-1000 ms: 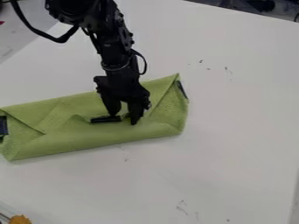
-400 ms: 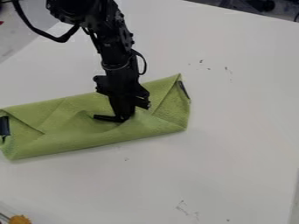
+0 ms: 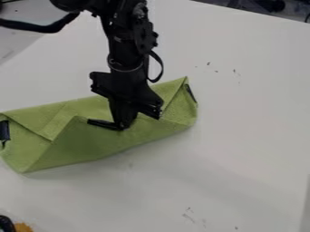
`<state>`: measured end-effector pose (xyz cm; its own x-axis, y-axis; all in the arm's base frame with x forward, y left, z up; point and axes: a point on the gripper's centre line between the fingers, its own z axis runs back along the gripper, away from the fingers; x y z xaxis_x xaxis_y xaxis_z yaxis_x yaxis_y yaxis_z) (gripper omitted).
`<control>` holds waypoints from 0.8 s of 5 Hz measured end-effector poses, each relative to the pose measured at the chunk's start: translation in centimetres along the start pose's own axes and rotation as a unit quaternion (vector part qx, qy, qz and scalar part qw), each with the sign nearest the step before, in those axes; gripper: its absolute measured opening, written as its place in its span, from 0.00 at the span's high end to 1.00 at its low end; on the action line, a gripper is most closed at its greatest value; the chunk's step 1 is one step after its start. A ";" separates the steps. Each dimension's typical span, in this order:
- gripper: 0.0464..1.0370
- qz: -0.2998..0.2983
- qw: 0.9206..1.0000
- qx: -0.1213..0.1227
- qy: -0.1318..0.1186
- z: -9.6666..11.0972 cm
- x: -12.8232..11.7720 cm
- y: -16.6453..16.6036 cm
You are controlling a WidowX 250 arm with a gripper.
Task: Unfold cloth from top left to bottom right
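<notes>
i see one white table (image 3: 248, 140), and on it, left of centre in my view, one folded green cloth (image 3: 84, 145). its lifted middle meets the fingertips of my one black gripper (image 3: 123, 127), drawn narrow, pinching fabric. one orange thing (image 3: 23, 227) sits lower left.

1. We see a black, jointed robot arm (image 3: 118, 50) with small round black screws (image 3: 155, 39) along its right.
2. We notice a thick black cable (image 3: 42, 28) far left, a thinner black cable loop (image 3: 160, 68) right.
3. We count one thin, pale ring (image 3: 124, 70).
</notes>
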<state>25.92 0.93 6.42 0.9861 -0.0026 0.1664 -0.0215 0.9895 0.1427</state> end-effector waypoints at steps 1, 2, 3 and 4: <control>0.99 0.067 0.998 0.001 0.013 0.9 -4.0 -2.3; 0.99 0.130 0.990 -0.041 0.040 -0.8 -7.3 -4.6; 0.96 0.160 0.982 -0.078 0.056 -3.3 -9.0 -6.1; 0.80 0.164 0.980 -0.098 0.054 -3.8 -8.9 -6.7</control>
<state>17.87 -5.18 0.29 0.9433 0.3254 0.0660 -0.3189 0.9433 -0.0921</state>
